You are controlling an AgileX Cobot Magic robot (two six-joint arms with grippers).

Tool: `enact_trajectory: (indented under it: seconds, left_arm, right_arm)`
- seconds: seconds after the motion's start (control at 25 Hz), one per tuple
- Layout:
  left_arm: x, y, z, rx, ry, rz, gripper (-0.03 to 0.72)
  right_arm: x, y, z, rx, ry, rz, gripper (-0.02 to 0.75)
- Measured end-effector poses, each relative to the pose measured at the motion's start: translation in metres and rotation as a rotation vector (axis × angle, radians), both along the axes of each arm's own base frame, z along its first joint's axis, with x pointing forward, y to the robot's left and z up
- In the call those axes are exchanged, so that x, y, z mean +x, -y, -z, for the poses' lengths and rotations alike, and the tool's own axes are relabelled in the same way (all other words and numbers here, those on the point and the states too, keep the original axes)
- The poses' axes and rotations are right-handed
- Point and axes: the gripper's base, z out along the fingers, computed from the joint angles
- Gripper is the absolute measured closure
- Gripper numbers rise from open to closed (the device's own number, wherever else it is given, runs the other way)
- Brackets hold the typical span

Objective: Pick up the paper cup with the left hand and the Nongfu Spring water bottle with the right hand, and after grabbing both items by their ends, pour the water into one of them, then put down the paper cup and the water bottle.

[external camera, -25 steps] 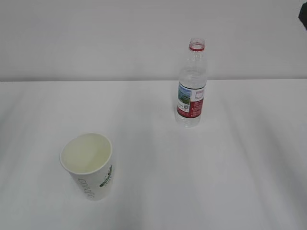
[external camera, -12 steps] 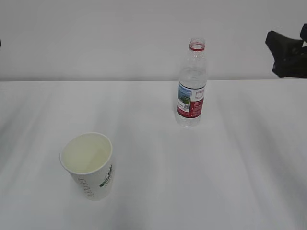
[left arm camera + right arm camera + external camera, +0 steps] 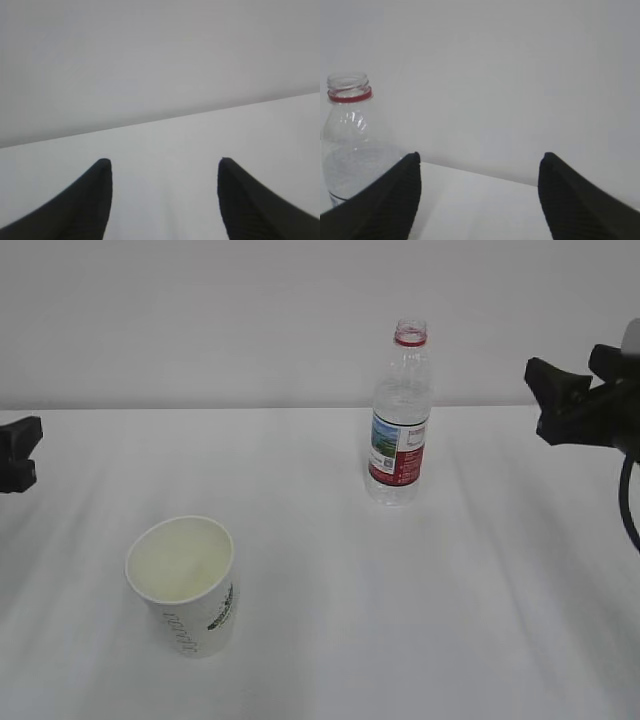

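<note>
- The task is at its very start, as I judge it: nothing is picked up, nothing is poured, and both things stand free on the desk (image 3: 500, 620).
- The paper cup (image 3: 187, 583) stands upright in the lower left of the exterior view, mouth open upward, its cream inside showing; whether it holds any liquid I cannot tell.
- The Nongfu Spring water bottle (image 3: 400, 415) stands upright in the upper middle of that view, near the back edge of the desk, well apart from the cup. It has no cap; only the red neck ring shows at its open mouth.
- The water inside the bottle cannot be made out clearly as a level in the exterior view; the right wrist view shows a hazy, wet-looking body below the neck.
- The left hand (image 3: 17, 454) sits at the far left edge of the exterior view, well apart from the cup. In its wrist view the left hand (image 3: 162, 172) has its fingers spread wide with only bare desk and wall between them: released, grasping nothing.
- The right hand (image 3: 570, 400) enters from the upper right edge, at about the bottle's shoulder height, and is clear of it. In its wrist view the right hand (image 3: 480, 165) is likewise spread and empty; the bottle (image 3: 350, 145) lies at the left of that frame, outside the gap.
- Left to do: close in on each thing, grip both, lift, pour, and set both down.
</note>
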Motion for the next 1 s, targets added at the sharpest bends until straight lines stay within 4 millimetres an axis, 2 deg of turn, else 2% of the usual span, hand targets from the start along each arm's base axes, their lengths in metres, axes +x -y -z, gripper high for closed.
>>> enact_trajectory:
  seconds: [0.28, 0.52, 0.76, 1.0]
  left_arm:
    - [-0.026, 0.0, 0.031, -0.068, -0.03, 0.009, 0.202]
    - [-0.06, 0.003, 0.05, -0.073, -0.096, 0.064, 0.202]
    - [-0.082, 0.006, 0.06, -0.065, -0.17, 0.111, 0.202]
    - [-0.094, 0.023, 0.062, -0.032, -0.195, 0.337, 0.202]
  right_arm:
    - [-0.012, 0.0, 0.029, 0.021, -0.021, -0.012, 0.186]
    - [-0.025, -0.002, 0.05, 0.011, -0.096, -0.038, 0.186]
    - [-0.034, -0.003, 0.058, 0.003, -0.137, -0.057, 0.186]
    - [-0.043, -0.005, 0.064, -0.009, -0.168, -0.092, 0.186]
